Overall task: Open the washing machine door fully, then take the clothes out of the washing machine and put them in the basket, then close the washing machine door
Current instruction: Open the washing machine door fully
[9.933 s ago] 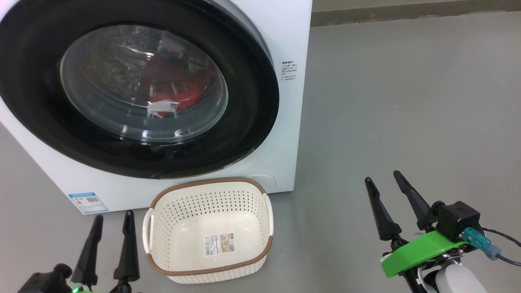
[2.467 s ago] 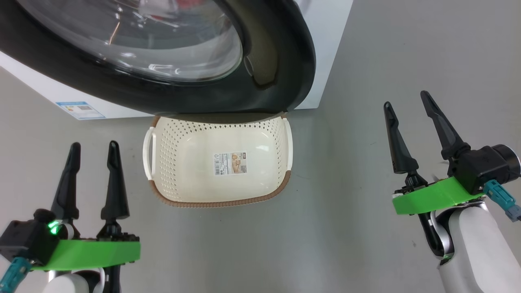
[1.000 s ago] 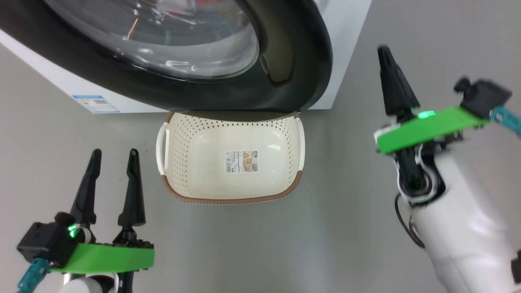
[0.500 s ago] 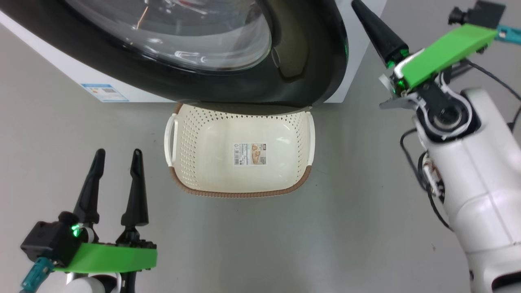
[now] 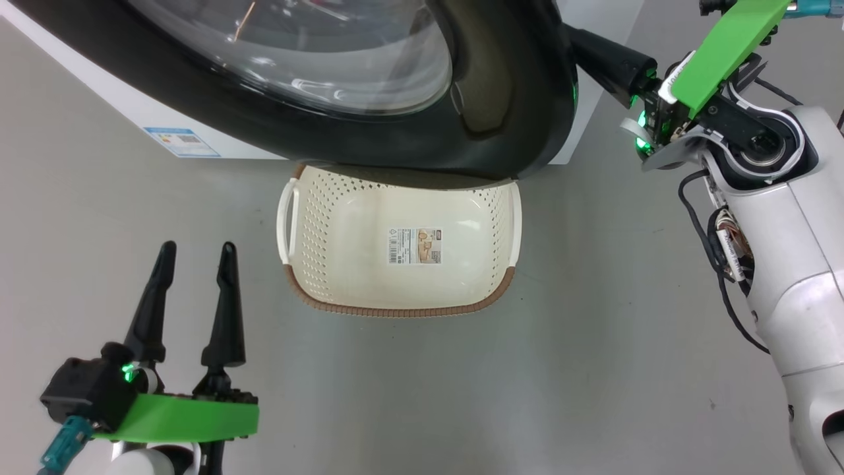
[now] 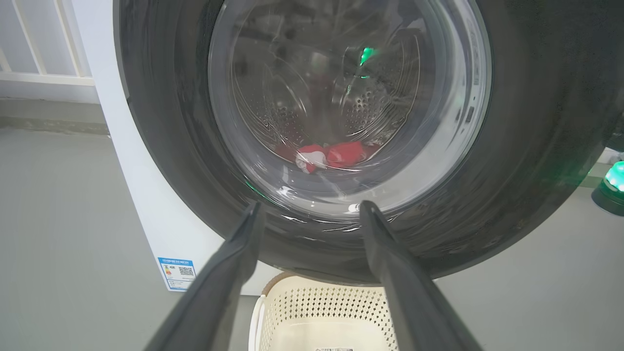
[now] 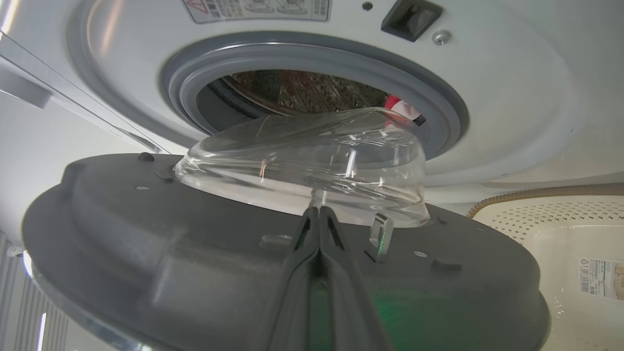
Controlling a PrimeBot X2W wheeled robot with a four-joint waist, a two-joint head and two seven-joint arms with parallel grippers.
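The door is seen partly swung out from the washing machine, overhanging the back of the basket. The right gripper is pinched together on nothing and laid along the door's inner face, its tip by the glass bowl. The door is best pushed outward in one smooth arc about its hinge, with pressure kept on the dark rim rather than the glass. The left gripper is held spread, well apart from the door. The clothes are lying in the drum.
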